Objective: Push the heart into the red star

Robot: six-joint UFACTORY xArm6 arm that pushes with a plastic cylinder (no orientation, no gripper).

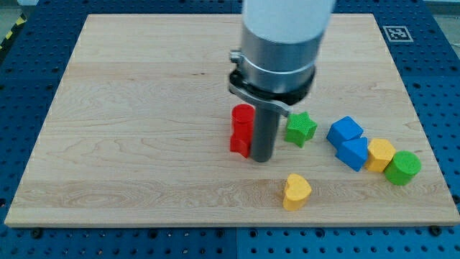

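While touching the red block (241,130), my tip (261,160) stands above the yellow heart (296,191).

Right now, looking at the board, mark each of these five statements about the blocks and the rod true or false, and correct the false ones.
1. The yellow heart touches the red block. False: bare board lies between them, the heart sitting nearer the view's bottom.
2. My tip stands right beside the red block, on its right in the view. True.
3. The green star lies to the view's left of the red block. False: it lies to the right, past the rod.
4. The blue blocks sit next to a yellow block. True.
5. The green cylinder is the block farthest to the view's right. True.
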